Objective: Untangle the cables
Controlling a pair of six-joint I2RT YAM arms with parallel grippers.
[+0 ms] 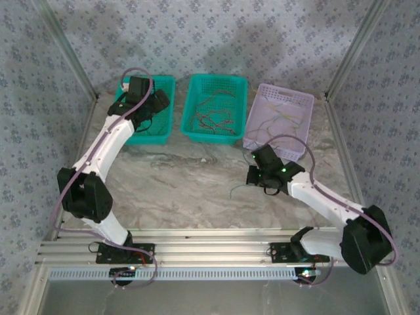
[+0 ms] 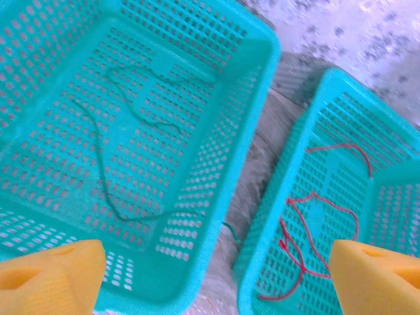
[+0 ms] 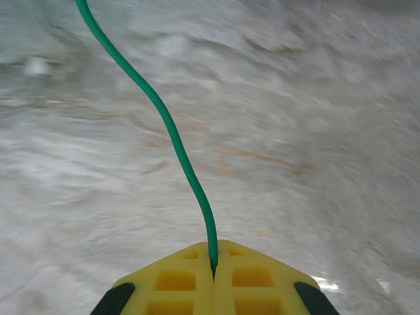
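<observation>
Right pincer (image 3: 213, 266), seemingly tilted low, pinches green cable (image 3: 167, 128) above table (image 3: 328, 131).

Top external looks down from above and behind, over the whole tabletop (image 1: 190, 190). Left wrist looks closely down into the left teal basket (image 2: 249, 98) and middle teal basket (image 2: 300, 141), both shared with the overhead view. Right wrist faces the tabletop at close range.

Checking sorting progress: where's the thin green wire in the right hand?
Right wrist view: the thin green wire is pinched in the shut right hand, over marbled tabletop. From above, it trails left of that hand, near the lilac plastic basket.
</observation>
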